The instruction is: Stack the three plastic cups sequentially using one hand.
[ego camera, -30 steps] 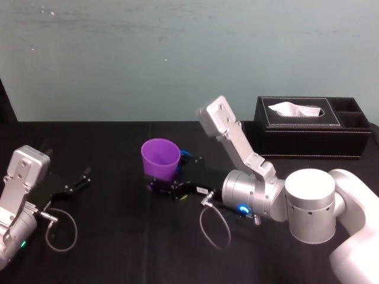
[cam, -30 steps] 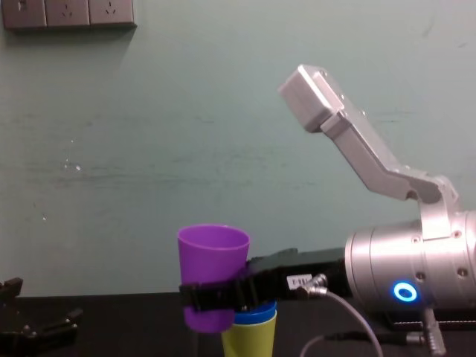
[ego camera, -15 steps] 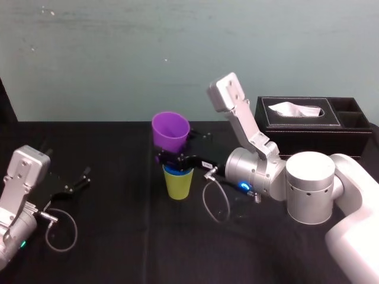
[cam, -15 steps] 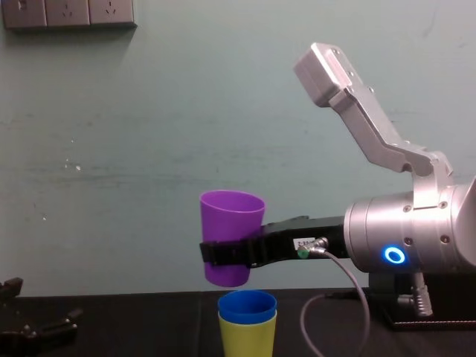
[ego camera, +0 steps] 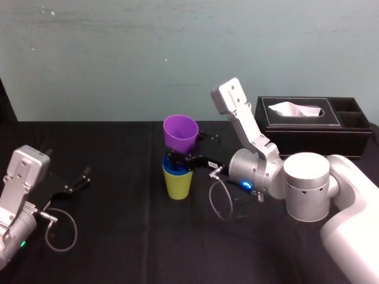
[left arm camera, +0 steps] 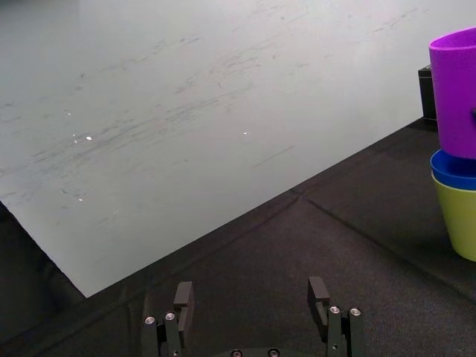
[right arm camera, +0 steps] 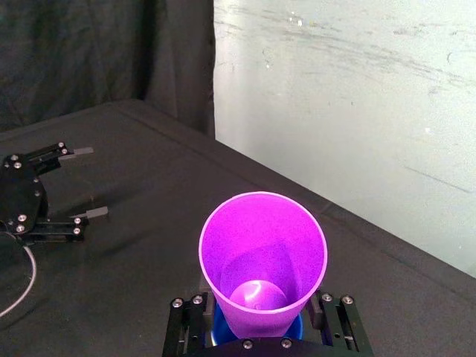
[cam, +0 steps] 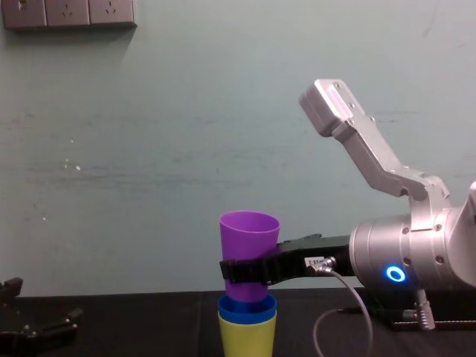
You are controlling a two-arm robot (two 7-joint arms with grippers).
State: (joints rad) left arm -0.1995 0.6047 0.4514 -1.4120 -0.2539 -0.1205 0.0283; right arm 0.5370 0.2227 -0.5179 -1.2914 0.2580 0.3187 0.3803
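Purple cup (cam: 249,236) between right gripper (cam: 239,269) jaws, bottom inside blue cup (cam: 247,308)

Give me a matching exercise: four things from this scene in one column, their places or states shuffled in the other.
1. purple cup
2. blue cup
3. yellow-green cup
4. left gripper

A. bottom of the stack
B. open, off to the side, apart from the cups
C. clamped by the right gripper, base inside the cup below
D. middle of the stack, nested, rim showing

Pairs: 1-C, 2-D, 3-A, 4-B
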